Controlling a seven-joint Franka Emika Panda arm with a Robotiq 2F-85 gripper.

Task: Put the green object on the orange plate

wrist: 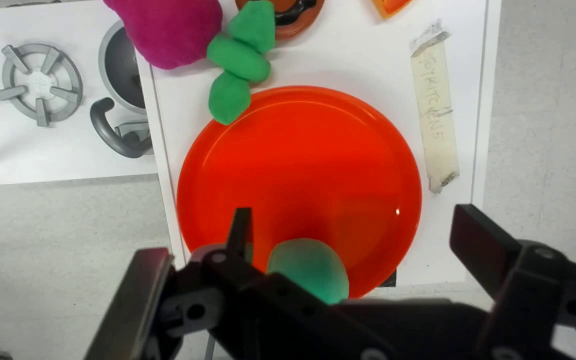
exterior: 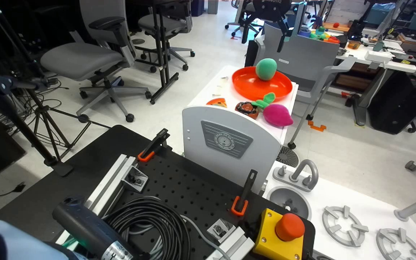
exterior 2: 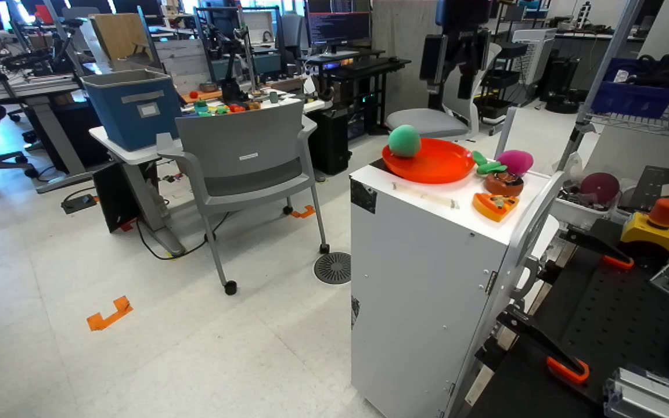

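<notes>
In both exterior views, you see the gripper [exterior: 263,45] as a near-black shape with little surface detail. In an exterior view, the floor [exterior: 211,43] behind it looks almost white, while well apart from it a pale-blue form [exterior: 9,240] is out of focus. In your bright wrist view, the dark fingers [wrist: 485,245] look slightly blurred; between them, the orange plate [wrist: 338,150] shows a diffuse shadow next to the green ball [wrist: 310,270] and a pinpoint glint. Beyond the fingers, the lettered tape [wrist: 435,115] is crisp enough to read.
</notes>
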